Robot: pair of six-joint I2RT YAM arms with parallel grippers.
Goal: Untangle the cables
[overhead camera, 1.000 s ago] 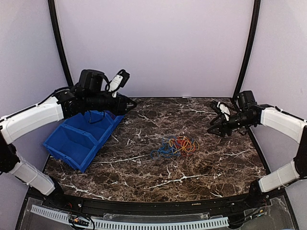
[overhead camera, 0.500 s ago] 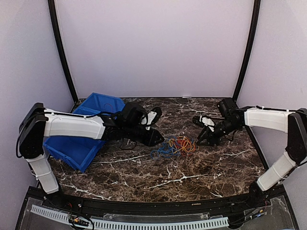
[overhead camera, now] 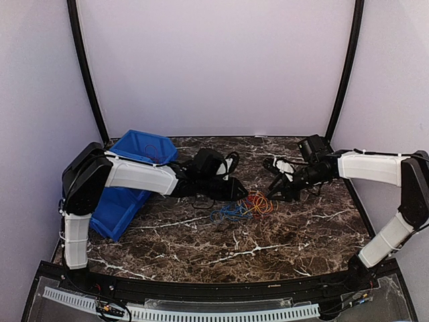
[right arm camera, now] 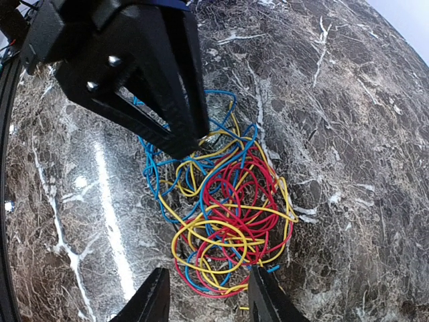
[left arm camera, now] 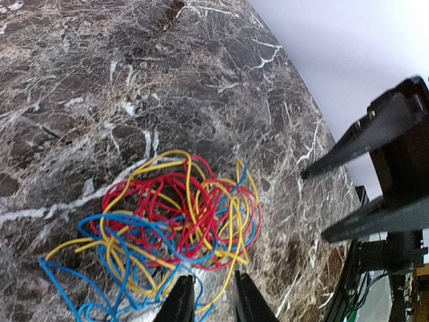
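Observation:
The cables [overhead camera: 244, 204] lie in one tangled pile of red, blue and yellow wire on the marble table [overhead camera: 281, 235], at its middle. My left gripper [overhead camera: 241, 193] is low over the pile. In the left wrist view [left arm camera: 213, 298] its jaws are open with a narrow gap, and a yellow strand of the cables [left arm camera: 181, 228] runs between the fingertips. My right gripper [overhead camera: 271, 194] is at the pile's right edge. In the right wrist view [right arm camera: 208, 295] it is open wide, and its fingertips straddle the near rim of the cables [right arm camera: 228, 201]. Neither grips anything.
A blue bin [overhead camera: 137, 144] stands at the table's back left, behind the left arm. The two grippers face each other closely across the pile: the left one [right arm camera: 154, 80] fills the top of the right wrist view, and the right one [left arm camera: 375, 174] shows at the right of the left wrist view.
The left arm has swung down from above the bin and reached right over the pile. The right gripper has moved left and come up against the pile's right side.

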